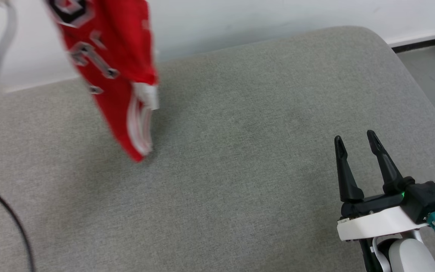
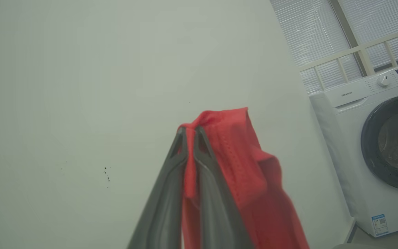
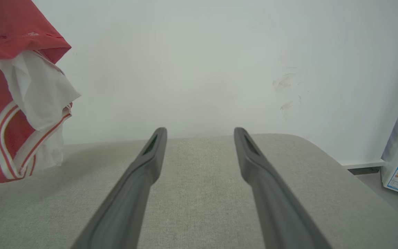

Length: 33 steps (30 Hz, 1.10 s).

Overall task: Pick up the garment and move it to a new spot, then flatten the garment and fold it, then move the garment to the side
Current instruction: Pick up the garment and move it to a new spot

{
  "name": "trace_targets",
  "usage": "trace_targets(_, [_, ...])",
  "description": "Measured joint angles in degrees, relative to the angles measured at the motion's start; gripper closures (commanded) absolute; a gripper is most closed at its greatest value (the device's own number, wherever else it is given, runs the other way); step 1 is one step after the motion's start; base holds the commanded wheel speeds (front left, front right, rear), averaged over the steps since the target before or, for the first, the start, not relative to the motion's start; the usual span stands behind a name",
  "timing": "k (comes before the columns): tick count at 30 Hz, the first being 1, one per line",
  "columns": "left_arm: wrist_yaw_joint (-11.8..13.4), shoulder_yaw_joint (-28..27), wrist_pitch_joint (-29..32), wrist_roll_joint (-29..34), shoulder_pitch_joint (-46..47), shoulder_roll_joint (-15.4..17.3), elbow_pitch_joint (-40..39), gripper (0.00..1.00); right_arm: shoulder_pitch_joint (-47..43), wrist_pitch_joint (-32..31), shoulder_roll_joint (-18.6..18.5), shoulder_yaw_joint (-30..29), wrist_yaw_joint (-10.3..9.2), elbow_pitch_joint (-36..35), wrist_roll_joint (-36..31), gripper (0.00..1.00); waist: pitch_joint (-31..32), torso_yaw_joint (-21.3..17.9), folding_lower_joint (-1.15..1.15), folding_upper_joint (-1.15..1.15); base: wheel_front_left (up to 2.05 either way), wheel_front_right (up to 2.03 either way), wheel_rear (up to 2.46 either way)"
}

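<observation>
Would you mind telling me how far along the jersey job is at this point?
Done: the pick-up. The left gripper is shut on a fold of the garment, which hangs above the grey cushion. In hand: carrying it to a new spot; whether its low tip touches the fabric is unclear. Left: laying it flat, folding and moving it aside. The right gripper waits open, holding nothing.

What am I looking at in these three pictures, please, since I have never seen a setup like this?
They come from one two-armed robot. The first is its head camera, looking down at a grey cushioned surface. The other two cameras sit on its wrists, each looking along that arm's two dark fingers. The left gripper is pinched shut on a red garment, a jersey with white striped trim, which hangs above the surface with its lowest corner about level with it. The right gripper is open and holds nothing, low over the surface. A washing machine stands by the wall.
</observation>
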State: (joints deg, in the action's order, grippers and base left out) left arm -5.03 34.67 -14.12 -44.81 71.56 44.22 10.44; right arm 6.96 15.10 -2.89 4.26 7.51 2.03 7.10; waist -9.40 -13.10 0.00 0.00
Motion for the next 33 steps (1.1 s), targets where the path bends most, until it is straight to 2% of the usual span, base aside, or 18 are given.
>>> trace_targets(5, [0.3, 6.9, -0.3, 0.3, -10.6, -6.9, -4.4, 1.0, -0.2, 0.0, 0.0, -0.9, 0.0, -0.3, -0.1, 0.0, -0.8, -0.2, 0.0, 0.0, 0.0, 0.0, 0.0])
trace_targets(8, [1.8, 11.9, -0.6, 1.0, -18.1, -12.2, -7.2, 1.0, -0.1, 0.0, 0.0, -1.7, 0.0, -0.2, -0.5, 0.0, -0.7, 0.4, 0.0, 0.0, 0.0, 0.0, 0.0])
trace_targets(12, [3.5, 19.1, -0.7, 3.3, -28.2, -19.1, -7.0, 1.0, 0.0, 0.0, 0.0, -2.6, 0.0, -0.2, -0.8, 0.0, -0.5, 1.2, 0.0, 0.0, 0.0, 0.0, 0.0])
trace_targets(17, [2.0, 29.2, -0.8, 6.8, -37.6, -25.8, -2.0, 1.0, 0.1, 0.0, 0.0, -3.5, 0.0, -0.3, -2.0, 0.0, 0.0, 2.5, 0.0, 0.0, 0.0, 0.0, 0.0])
trace_targets(20, [1.2, 31.8, -0.8, 6.6, -41.3, -28.4, 1.6, 0.98, 0.1, 0.0, 0.0, -3.4, 0.0, -0.2, -2.4, 0.0, 0.3, 3.3, 0.0, 0.0, 0.0, 0.0, 0.0])
trace_targets(22, [0.8, 32.5, -0.8, 6.6, -42.3, -29.7, 3.4, 0.0, 0.0, 0.0, 0.0, -3.4, 0.0, -0.1, -2.6, 0.0, 0.6, 4.0, 0.0, 0.0, 0.0, 0.0, 0.0])
trace_targets(27, [0.6, 28.3, -0.9, 7.4, -43.3, -31.2, 3.2, 0.0, -0.6, 0.0, 0.0, -2.8, 0.0, 0.3, -3.0, 0.0, 1.9, 5.8, 0.0, 0.0, 0.0, 0.0, 0.0])
trace_targets(33, [2.7, 15.2, -0.9, 10.6, -44.7, -27.9, -1.9, 0.0, -1.5, 0.0, 0.0, -2.6, 0.0, 1.1, -3.2, 0.0, 4.5, 8.0, 0.0, 0.0, 0.0, 0.0, 0.0])
